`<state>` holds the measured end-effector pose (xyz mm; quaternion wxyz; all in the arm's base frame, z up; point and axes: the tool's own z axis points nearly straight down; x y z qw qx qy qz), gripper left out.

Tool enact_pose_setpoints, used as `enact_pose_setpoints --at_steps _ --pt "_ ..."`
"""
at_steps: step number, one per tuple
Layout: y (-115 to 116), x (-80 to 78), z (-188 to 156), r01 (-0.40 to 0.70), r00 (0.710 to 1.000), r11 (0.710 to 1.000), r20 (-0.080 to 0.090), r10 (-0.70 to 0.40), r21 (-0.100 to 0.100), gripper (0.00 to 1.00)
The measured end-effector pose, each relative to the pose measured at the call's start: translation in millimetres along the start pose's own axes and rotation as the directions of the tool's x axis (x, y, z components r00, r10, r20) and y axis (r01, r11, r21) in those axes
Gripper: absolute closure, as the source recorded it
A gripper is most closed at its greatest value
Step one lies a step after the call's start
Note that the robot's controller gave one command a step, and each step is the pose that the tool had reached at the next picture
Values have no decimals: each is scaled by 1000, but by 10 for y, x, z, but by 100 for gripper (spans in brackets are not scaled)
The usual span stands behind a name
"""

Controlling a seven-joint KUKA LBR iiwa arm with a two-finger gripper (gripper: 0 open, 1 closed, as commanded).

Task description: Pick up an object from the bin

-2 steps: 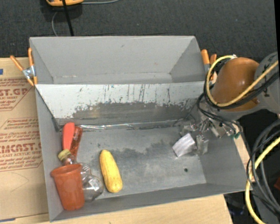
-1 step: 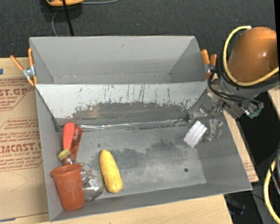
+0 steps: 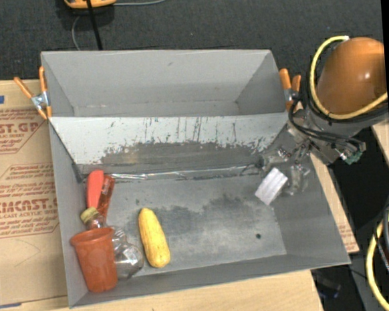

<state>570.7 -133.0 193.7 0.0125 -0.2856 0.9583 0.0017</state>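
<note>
Bin (image 3: 174,72): a grey metal container with sloping walls is seen from above; its floor is scuffed and stained along the back edge.
Red-orange item (image 3: 98,191): a long, narrow thing is laid near the left wall.
Cup (image 3: 95,258): a red-orange cup is placed in the front left corner, its rim turned toward the pale end of the clear item just above it.
Clear item (image 3: 126,254): a crumpled transparent piece is lodged between the cup and the yellow piece, touching the cup.
Yellow piece (image 3: 153,237): an oblong yellow thing, shaped like a corn cob, is laid lengthwise on the floor just right of the clear item.
White block (image 3: 271,186): a small, pale, roughly rectangular piece is found on the right part of the floor, tilted, well apart from the group at the left and right at the tip of the gripper.
Gripper (image 3: 291,171): it is lowered inside the bin at the right wall, directly beside the white block.
Jaws: whether they are apart, together or clamped on the white block cannot be told.
Orange cover (image 3: 350,75): a rounded dome on the arm is seen outside the bin's right rim.
</note>
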Motion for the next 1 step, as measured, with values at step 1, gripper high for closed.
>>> enact_pose_setpoints --at_steps 1 --pt "45 59 -424 2 1000 1000 -4 -2 -5 100"
